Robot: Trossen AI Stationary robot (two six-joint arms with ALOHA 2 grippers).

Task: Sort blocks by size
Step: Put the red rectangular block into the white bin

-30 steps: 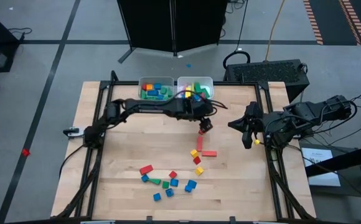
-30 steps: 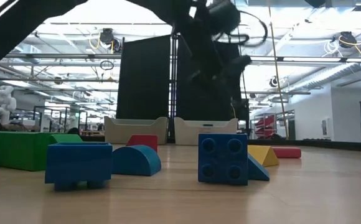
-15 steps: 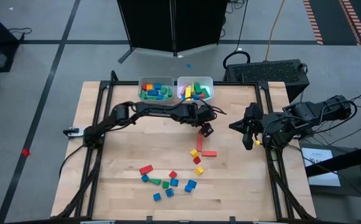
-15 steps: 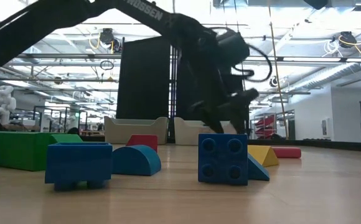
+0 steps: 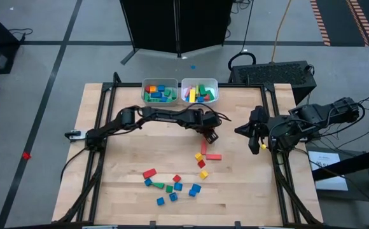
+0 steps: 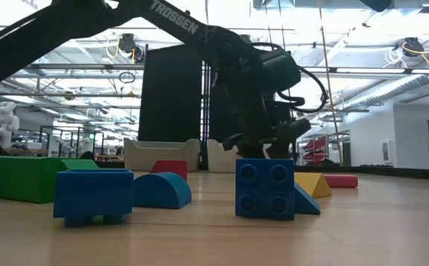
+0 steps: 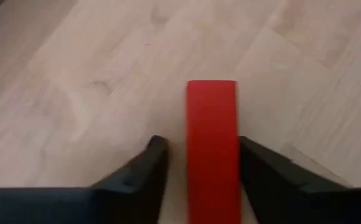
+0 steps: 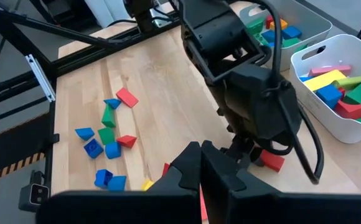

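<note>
A red bar block (image 7: 211,146) lies flat on the wooden table right of centre. My left gripper (image 5: 208,135) is low over its far end and open, with one finger on either side of its long sides. Wood shows between one finger (image 7: 144,174) and the bar; the other finger (image 7: 261,171) stands right against it. Below the gripper, the bar's near end (image 5: 203,148) shows in the high view. My right gripper (image 8: 200,168) hangs shut and empty above the table's right edge (image 5: 253,130). My left gripper comes at the red bar slanting down from the far side, its fingers lying along the bar's two long sides. One finger (image 7: 261,171) is right at the bar's side (image 7: 233,162); whether it touches, I cannot tell. The bar lies flat on the table.
Two pale bins (image 5: 160,81) (image 5: 200,80) with coloured blocks stand at the far edge. Another red bar (image 5: 214,156) and small yellow and red blocks (image 5: 201,164) lie just near of the gripper. Several loose blocks (image 5: 172,186) lie toward the near edge, a blue studded one (image 6: 265,188) among them.
My left gripper has come down toward the table and a little toward the near edge, rolling its wrist, and now has the red bar's far end between its fingers. The bar has stayed where it was.
</note>
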